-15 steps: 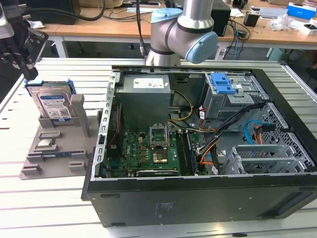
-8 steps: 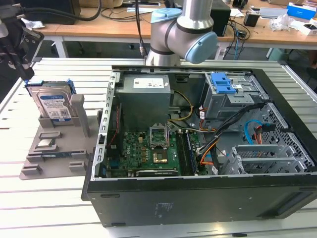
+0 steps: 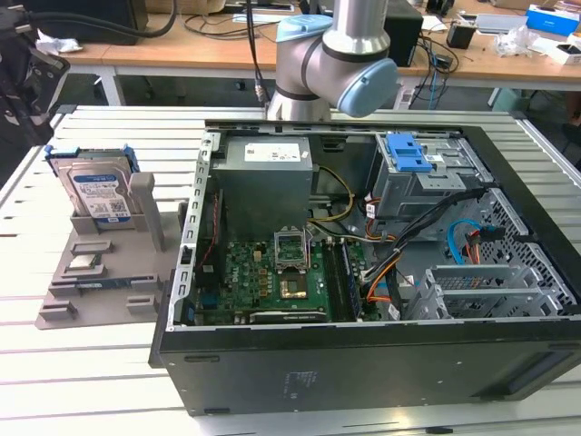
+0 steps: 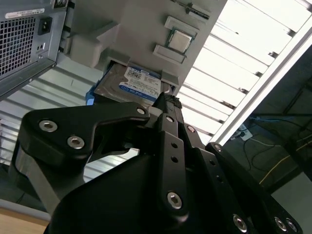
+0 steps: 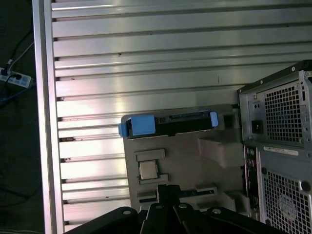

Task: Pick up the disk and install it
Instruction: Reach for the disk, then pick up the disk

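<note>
Black computer case (image 3: 363,363) lies on its side closest to the exterior camera, its side panel off and its inside open to view. It rests on a desk (image 3: 54,372) of pale metal slats.

At the exterior view's left, a grey holder (image 3: 100,291) sits on the desk just beside the case. The disk (image 3: 95,191) stands upright in a slot at the holder's far end, with its white-and-blue label facing the camera and a blue frame around its edges. A small square processor chip (image 3: 83,263) lies flat in a shallow recess nearer the camera.

Inside the case, going rightward, there is a grey power supply box (image 3: 268,177) with a white sticker at the back. A green motherboard (image 3: 272,282) lies in front of it. Next comes a metal drive cage (image 3: 427,182) topped by a blue latch plate (image 3: 413,153). Loose orange and blue cables (image 3: 467,238) lie towards the right wall.

A grey and light-blue robot arm (image 3: 336,54) rises behind the case.

In both wrist views the black pincer (image 4: 165,112) (image 5: 168,195) looks towards the holder (image 4: 126,29) (image 5: 195,165). The disk (image 4: 131,85) (image 5: 180,124) is seated there in its slot, apart from the pincer, and the chip (image 4: 180,38) (image 5: 148,169) lies nearby. The pincer is closed.
</note>
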`<state>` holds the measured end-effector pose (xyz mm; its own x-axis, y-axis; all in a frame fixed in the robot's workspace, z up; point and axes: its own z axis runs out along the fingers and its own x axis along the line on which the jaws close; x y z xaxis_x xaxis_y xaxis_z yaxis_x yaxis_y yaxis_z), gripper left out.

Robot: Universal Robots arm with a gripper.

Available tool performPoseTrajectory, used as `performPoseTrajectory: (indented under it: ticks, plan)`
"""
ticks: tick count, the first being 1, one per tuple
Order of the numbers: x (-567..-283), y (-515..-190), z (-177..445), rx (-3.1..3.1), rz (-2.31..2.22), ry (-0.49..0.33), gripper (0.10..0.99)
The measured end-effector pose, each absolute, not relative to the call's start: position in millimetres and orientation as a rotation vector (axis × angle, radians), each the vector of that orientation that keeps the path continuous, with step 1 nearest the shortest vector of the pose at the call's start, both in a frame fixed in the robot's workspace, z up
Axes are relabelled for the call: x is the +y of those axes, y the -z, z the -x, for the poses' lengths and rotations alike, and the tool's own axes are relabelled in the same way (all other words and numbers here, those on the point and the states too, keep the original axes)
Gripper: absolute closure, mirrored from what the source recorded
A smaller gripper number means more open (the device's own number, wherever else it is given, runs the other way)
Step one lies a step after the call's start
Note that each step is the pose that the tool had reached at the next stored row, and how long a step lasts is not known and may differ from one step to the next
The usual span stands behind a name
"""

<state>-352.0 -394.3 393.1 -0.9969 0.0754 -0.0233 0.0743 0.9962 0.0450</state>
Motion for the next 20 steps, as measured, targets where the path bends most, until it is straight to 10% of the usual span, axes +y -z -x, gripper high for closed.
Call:
performPoseTrajectory:
  ticks: [20]
  plan:
    - [-384.9,-393.0,364.8,3.114,-0.115,-0.069,0.980]
